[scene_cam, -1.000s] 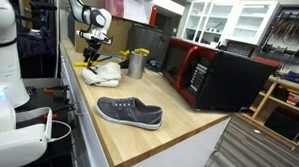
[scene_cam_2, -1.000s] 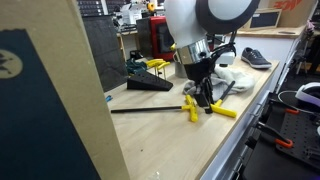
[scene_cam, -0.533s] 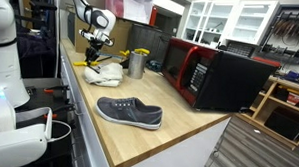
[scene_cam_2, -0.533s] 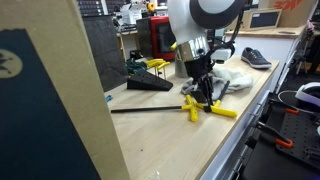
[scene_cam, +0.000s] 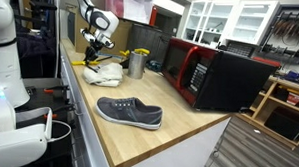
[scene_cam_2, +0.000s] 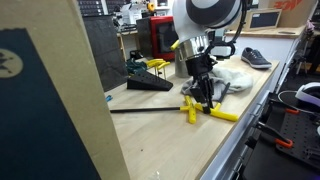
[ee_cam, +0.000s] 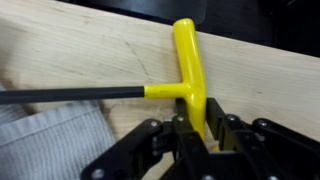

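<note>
A T-handle wrench with a yellow handle and a long black shaft lies on the wooden counter. My gripper stands over one arm of the handle, its black fingers pressed against both sides of it. In both exterior views the gripper points down at the counter, with the yellow handle under it. A second yellow-handled tool lies just beside it.
A crumpled white cloth lies next to the tools. A grey shoe sits mid-counter, with a metal cup and a red-and-black microwave behind. A black wedge-shaped object rests near the wall.
The jaws have closed in onto the yellow handle. The arm has shifted only slightly above the tools.
</note>
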You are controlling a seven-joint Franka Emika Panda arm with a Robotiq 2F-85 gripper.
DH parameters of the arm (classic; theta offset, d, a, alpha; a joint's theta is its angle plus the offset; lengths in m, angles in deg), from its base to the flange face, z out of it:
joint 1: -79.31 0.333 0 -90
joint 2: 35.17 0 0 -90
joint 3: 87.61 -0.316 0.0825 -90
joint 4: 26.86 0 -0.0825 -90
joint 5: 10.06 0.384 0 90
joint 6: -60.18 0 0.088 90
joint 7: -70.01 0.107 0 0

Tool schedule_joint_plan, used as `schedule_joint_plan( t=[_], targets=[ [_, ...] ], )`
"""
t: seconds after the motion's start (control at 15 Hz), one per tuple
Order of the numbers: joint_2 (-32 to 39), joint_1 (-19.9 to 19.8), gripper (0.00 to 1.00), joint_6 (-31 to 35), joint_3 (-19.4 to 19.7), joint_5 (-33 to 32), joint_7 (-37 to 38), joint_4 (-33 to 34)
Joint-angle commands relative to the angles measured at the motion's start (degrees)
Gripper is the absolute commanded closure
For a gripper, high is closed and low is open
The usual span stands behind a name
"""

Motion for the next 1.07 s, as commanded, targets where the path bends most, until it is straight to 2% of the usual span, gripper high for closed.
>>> schedule_joint_plan(
  t=[0.0,0.27,0.47,0.53,0.67,1.0],
  targets=[
    [-4.59,-0.86,0.93,-0.35,0.27,5.66,-4.18,-2.1],
    [-7.95,-1.38,0.93,-1.28,1.25,7.93,-5.88,-2.71],
    [-9.47,-1.26,0.93,-5.03,2.0,5.92,-4.84,-2.25],
    [-10.01,-1.14,0.49,-6.69,2.14,4.45,-4.44,-2.27],
    [-11.46,-0.58,0.42,-7.91,1.83,-1.36,-4.55,-2.96],
    [-14.34,1.32,0.05,-8.61,0.32,-15.67,-5.86,-4.78]
  ],
)
